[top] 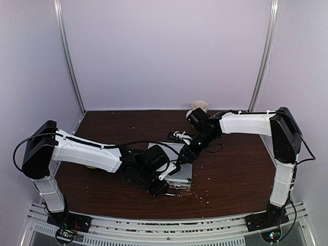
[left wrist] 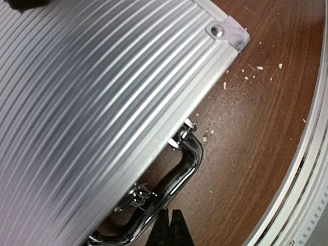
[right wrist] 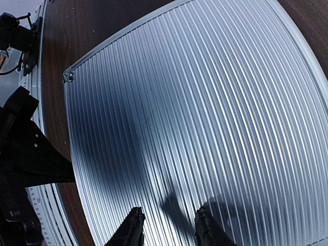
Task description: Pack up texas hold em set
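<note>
Surface (top: 236, 174): dark wood-grain, carrying everything below.
Briefcase (top: 179, 173): small silver aluminium case, lying flat near the middle of the surface, between my two arms and towards the near rail.
Lid (right wrist: 205, 102): ribbed, down on the case. What is inside is hidden and I cannot check it.
Right gripper (right wrist: 169, 212): jaws partly open, holding nothing, poised over the lid. Its shadow sits close under the fingers. I cannot tell whether it touches.
Left gripper (left wrist: 170, 219): jaws drawn together with nothing visible between them, tips just beside the handle.
Handle (left wrist: 187, 164): glossy black, on the case's near side, folded low against the surface.
Mug (top: 200, 106): beige, at the far edge, well apart from the case.
Latch (left wrist: 134, 197): chrome, beside the handle's root. I cannot tell whether it is fastened.
Specks (left wrist: 246, 72): pale crumbs scattered by the case corner.
Risk, lid: if the latch is unfastened, pulling the handle could spring the lid and spill the set.
Risk, slip: a right gripper pressing the ribbed metal could skate sideways.
Risk, shove: a left gripper pushing the handle could slide the case towards the rail.
</note>
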Robot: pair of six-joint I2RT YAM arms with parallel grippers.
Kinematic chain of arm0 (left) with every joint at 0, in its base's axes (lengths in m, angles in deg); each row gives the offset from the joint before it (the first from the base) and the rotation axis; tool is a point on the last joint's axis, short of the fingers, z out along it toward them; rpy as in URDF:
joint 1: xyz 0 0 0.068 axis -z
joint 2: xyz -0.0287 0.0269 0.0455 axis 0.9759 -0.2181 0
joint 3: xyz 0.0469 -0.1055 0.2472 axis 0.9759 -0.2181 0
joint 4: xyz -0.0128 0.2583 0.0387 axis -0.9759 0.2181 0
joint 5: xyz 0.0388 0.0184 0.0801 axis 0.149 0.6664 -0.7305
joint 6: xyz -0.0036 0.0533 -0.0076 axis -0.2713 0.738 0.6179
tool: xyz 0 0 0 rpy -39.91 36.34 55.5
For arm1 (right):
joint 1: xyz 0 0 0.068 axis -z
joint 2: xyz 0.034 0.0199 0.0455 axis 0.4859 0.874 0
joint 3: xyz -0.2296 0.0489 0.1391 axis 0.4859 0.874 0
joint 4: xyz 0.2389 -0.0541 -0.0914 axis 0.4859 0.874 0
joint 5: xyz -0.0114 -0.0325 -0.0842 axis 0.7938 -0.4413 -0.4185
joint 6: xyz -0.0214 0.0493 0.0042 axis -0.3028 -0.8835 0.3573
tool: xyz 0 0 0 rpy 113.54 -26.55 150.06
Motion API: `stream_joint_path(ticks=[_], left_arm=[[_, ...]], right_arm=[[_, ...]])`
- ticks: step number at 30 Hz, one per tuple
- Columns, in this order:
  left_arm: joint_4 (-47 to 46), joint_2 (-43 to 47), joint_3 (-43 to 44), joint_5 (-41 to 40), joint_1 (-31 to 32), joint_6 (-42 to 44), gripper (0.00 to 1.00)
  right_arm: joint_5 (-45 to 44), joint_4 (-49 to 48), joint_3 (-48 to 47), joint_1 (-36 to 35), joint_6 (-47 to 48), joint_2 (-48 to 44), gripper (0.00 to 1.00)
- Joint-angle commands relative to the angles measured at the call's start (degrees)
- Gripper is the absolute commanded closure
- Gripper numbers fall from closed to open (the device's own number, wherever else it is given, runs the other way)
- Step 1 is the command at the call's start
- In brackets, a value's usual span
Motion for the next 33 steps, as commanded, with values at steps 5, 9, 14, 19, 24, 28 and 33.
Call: stream_joint_path(ticks=[5,9,14,19,24,28,33], left_arm=[[0.7,-2.5,3.4,-3.4,-0.3,1.6,1.0],[1.4,-3.7,4.4,-3.9,-0.3,2.5,1.0],[3.4,-5.1,4.9,-6.8,-0.3,3.4,1.0],[4.2,-5.9,5.8,-10.7,-0.3,3.8,1.0],[3.1,-6.5,6.5,-11.7,-0.3,3.8,1.0],[3.0,-4.5,5.0,-9.7,-0.1,4.8,1.0],[4.4,5.9,-1.2,-10.2,0.2,7.6,1.0]], right_arm=[[-2.9,2.5,-0.1,0.0,0.2,3.1,0.65],[-2.7,2.6,-0.2,0.0,0.2,3.6,0.65],[-2.8,2.7,-0.3,0.0,0.2,3.7,0.65],[-2.7,2.8,-0.4,0.0,0.2,3.7,0.65],[-2.7,2.8,-0.4,0.0,0.2,3.7,0.65],[-2.6,3.2,-0.3,0.0,0.3,2.7,0.65],[-5.1,4.6,0.0,0.9,1.7,-4.3,0.65]])
